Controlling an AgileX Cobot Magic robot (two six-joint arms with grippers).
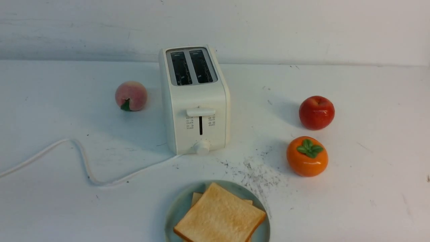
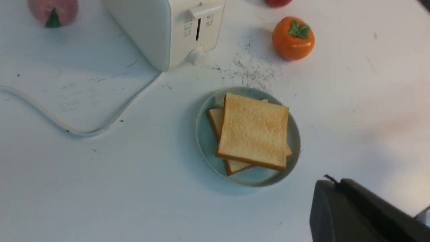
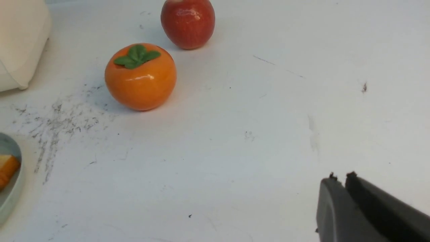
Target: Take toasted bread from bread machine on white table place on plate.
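Two slices of toasted bread (image 1: 220, 216) lie stacked on the pale blue-green plate (image 1: 175, 210) at the near edge of the white table (image 1: 369, 188); they also show in the left wrist view (image 2: 253, 131) on the plate (image 2: 205, 134). The cream-white bread machine (image 1: 195, 101) stands behind, both slots empty, lever up. My left gripper (image 2: 332, 183) is shut and empty, above the table beside the plate. My right gripper (image 3: 339, 178) is shut and empty over bare table, away from the fruits. Neither gripper shows in the front view.
A peach (image 1: 131, 95) lies left of the toaster. A red apple (image 1: 316, 112) and an orange persimmon (image 1: 307, 156) sit to its right. The toaster's white cord (image 1: 84, 161) snakes across the left of the table. Dark scuffs (image 1: 258, 174) mark the top near the plate.
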